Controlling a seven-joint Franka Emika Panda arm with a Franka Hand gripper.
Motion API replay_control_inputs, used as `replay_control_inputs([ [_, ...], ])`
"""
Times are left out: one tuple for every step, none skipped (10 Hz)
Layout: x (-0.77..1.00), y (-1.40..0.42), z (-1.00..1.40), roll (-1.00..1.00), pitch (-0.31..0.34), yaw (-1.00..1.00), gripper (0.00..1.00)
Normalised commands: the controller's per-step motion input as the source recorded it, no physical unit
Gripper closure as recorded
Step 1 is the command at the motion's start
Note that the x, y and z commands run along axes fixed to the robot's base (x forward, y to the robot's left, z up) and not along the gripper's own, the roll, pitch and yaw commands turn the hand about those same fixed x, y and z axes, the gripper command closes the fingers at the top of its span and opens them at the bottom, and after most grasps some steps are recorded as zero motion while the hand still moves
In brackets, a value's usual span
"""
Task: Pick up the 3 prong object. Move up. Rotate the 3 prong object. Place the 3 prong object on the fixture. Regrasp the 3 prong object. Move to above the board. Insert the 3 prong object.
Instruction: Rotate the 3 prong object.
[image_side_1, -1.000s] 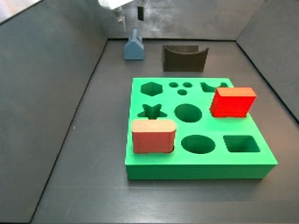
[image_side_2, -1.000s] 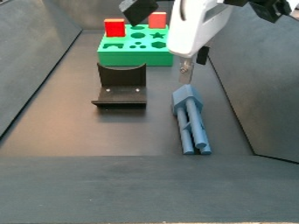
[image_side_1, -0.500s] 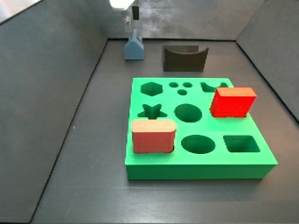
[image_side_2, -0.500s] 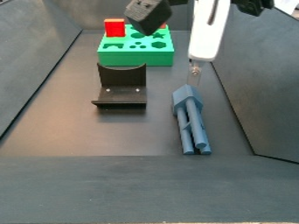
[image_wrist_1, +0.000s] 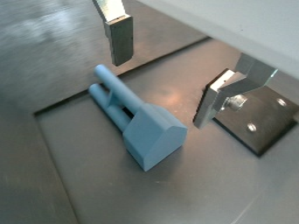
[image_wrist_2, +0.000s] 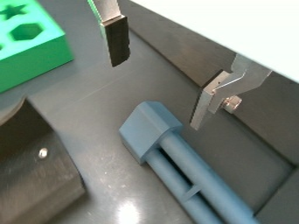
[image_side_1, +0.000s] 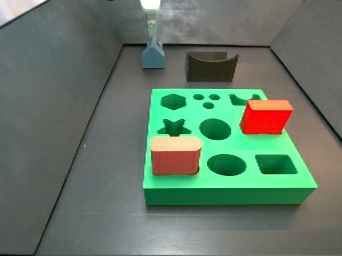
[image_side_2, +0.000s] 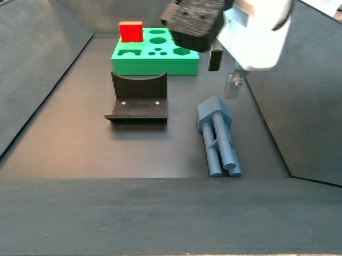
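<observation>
gripper (image_wrist_2: 163, 66) hangs above the 3 prong object (image_wrist_2: 187, 166), fingers spread wide and holding nothing, the piece lying flat on the floor beside the fixture (image_side_2: 138, 97), pickup not yet made.

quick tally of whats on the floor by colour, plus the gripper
Green: 1, the board
Red: 1, the cube on the board
Salmon-pink: 1, the rounded block on the board
Grey-blue: 1, the 3 prong object, lying on the floor
Dark: 1, the fixture
Gripper: 1, open above the 3 prong object
Total: 6
</observation>
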Motion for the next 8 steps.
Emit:
replay_control_inputs([
  [0.04, 0.0, -0.02, 0.0, -0.009, 1.0, 0.0],
  [0.04, 0.0, -0.02, 0.0, -0.009, 1.0, 0.0],
  [0.04, 0.0, -0.02, 0.0, -0.01, 1.0, 0.0],
  [0.04, 0.0, -0.02, 0.0, -0.01, 1.0, 0.0],
  [0.04, 0.0, -0.02, 0.0, -0.011, 1.0, 0.0],
  [0.04, 0.0, -0.02, 0.0, -0.012, 1.0, 0.0],
  [0.04, 0.0, -0.02, 0.0, -0.013, 1.0, 0.0],
  [0.04, 0.0, -0.02, 0.0, -0.013, 1.0, 0.0],
])
